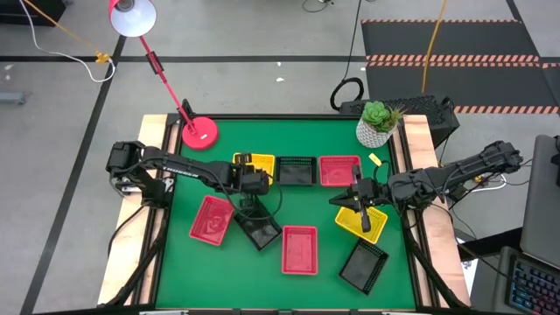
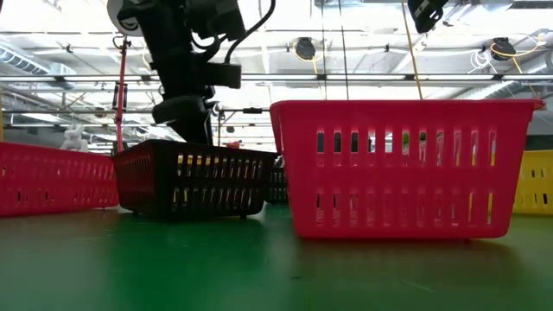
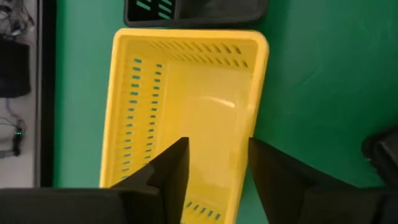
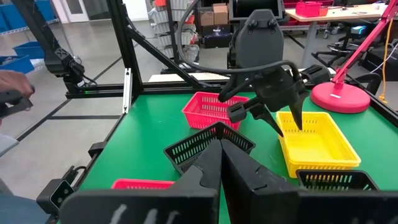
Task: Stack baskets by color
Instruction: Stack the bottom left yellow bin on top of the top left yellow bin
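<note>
Blocking low view: red basket [image 2: 406, 168], close-up.

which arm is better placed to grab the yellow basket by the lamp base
Left. The left gripper hangs open right over that yellow basket's side wall, while the right gripper is shut across the table above another yellow basket.

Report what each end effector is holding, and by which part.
Nothing is held. The left end effector is open, straddling one side wall of a yellow basket without clamping it. The right end effector is shut and empty.
</note>
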